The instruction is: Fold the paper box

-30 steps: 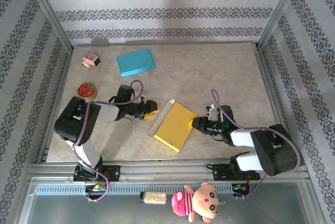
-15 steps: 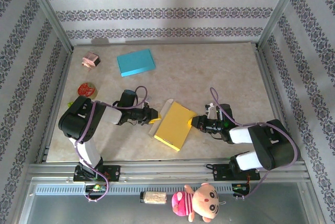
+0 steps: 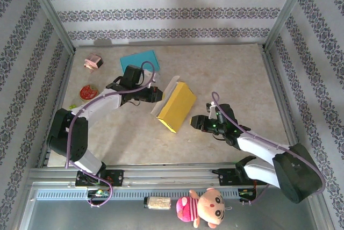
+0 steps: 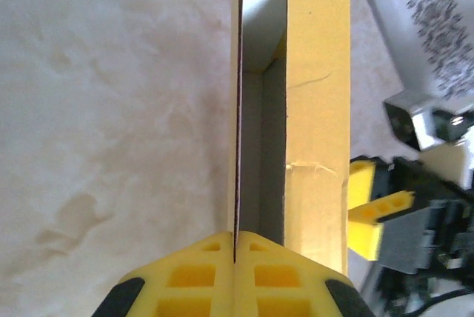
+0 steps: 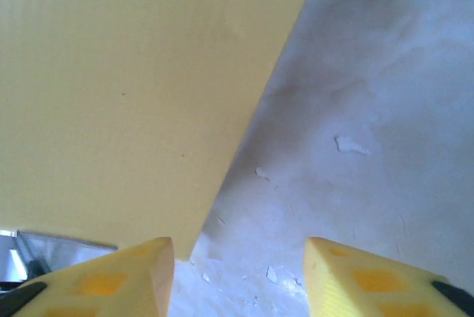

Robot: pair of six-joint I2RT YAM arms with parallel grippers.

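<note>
**Pinching the flap (image 4: 237,109), box (image 3: 176,106) tilted up**

Mid-table (image 3: 236,74), the left gripper (image 4: 234,247) has its fingers pressed tight on the box's thin flap. The right gripper (image 3: 194,122) sits spread just beside the box's right edge, holding nothing.

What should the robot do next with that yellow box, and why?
Probably the right hand should ease forward and close on the near edge of the yellow paper box. Its jaws stand open just short of the box, while the left hand pinches the thin flap, so the half-opened box seems to need steadying.
</note>
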